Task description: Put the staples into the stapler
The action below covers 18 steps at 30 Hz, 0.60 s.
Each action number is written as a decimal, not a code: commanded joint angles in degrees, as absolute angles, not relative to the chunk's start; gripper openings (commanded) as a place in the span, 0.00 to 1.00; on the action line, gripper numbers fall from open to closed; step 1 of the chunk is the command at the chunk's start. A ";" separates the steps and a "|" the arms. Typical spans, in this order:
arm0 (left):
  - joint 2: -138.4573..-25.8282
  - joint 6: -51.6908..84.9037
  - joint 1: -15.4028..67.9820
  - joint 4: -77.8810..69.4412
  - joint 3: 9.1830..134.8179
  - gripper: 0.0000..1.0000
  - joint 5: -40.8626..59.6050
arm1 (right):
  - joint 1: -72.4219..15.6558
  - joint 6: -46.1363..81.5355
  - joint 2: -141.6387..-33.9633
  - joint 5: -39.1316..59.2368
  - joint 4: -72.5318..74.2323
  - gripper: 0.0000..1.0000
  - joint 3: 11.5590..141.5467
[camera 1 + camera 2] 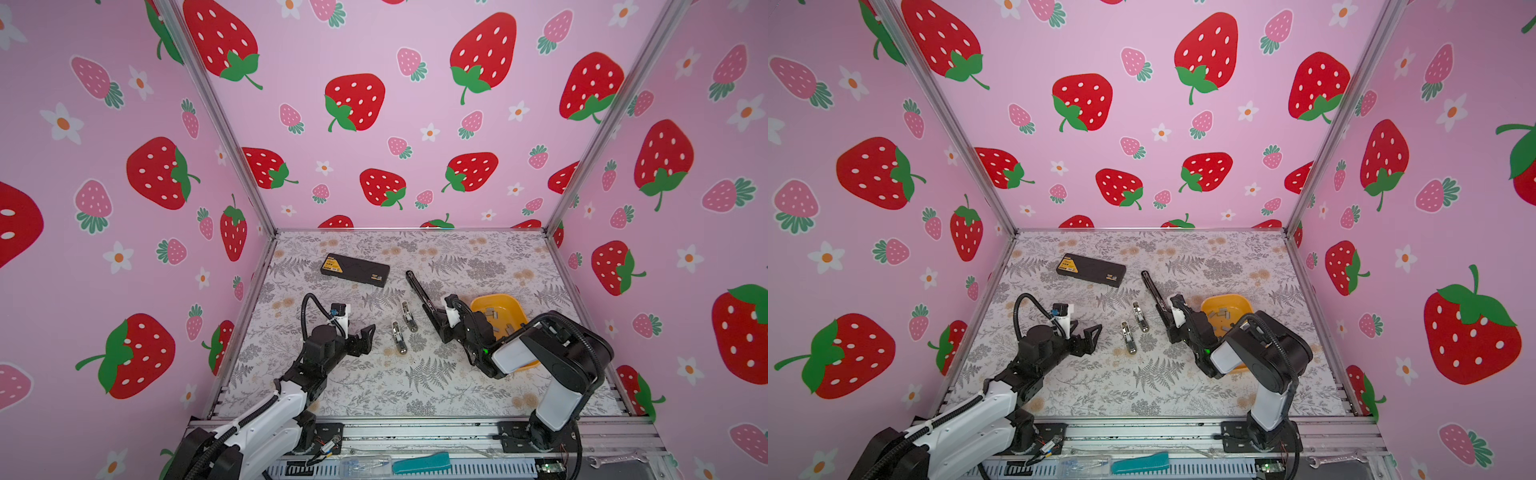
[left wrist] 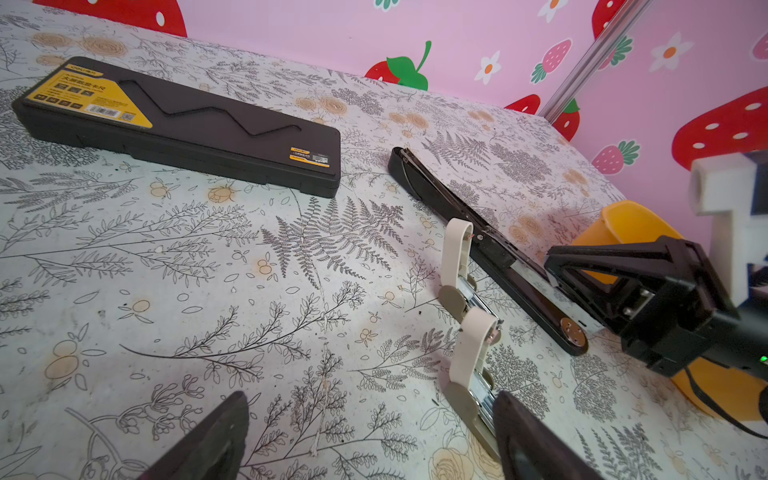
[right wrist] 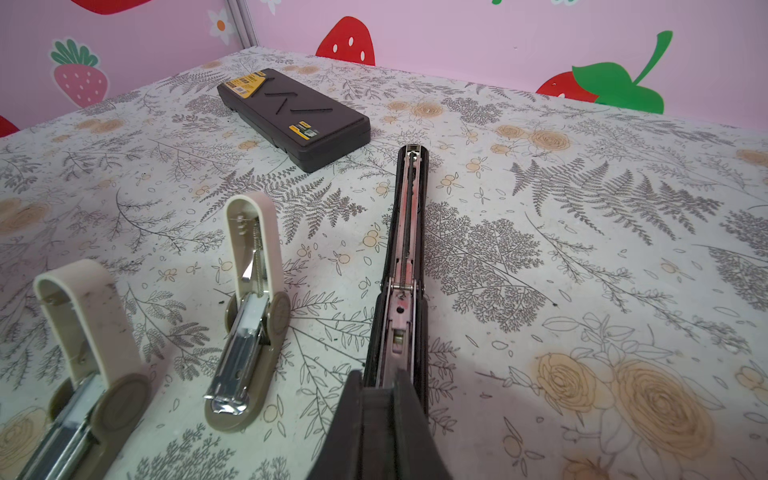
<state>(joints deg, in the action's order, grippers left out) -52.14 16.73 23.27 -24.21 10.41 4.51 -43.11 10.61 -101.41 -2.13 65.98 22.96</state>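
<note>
The right gripper (image 3: 384, 401) is seen with jaws pressed together over the long black opened stapler (image 3: 409, 232). The left gripper (image 2: 374, 440) is held spread wide beside two small beige plastic staplers (image 3: 249, 316). Silver staple strips (image 1: 492, 314) are left in the yellow plastic tray (image 1: 494, 297).

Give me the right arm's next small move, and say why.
Probably lift the right gripper off the black stapler and over to the yellow tray for one of the staples. The gripper is shut at the stapler's near end with no strip visible in it, the magazine lies open, and the strips sit in the tray.
</note>
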 commanded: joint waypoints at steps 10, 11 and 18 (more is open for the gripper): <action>-51.41 16.44 23.46 -25.56 10.74 0.93 4.04 | -42.98 9.93 -101.64 -3.53 66.54 0.00 22.06; -51.35 16.44 23.39 -25.49 10.73 0.93 4.04 | -42.98 9.92 -101.61 -3.52 66.45 0.00 22.00; -51.42 16.44 23.55 -25.50 10.79 0.93 4.09 | -42.98 10.06 -101.01 -3.60 66.71 0.00 20.99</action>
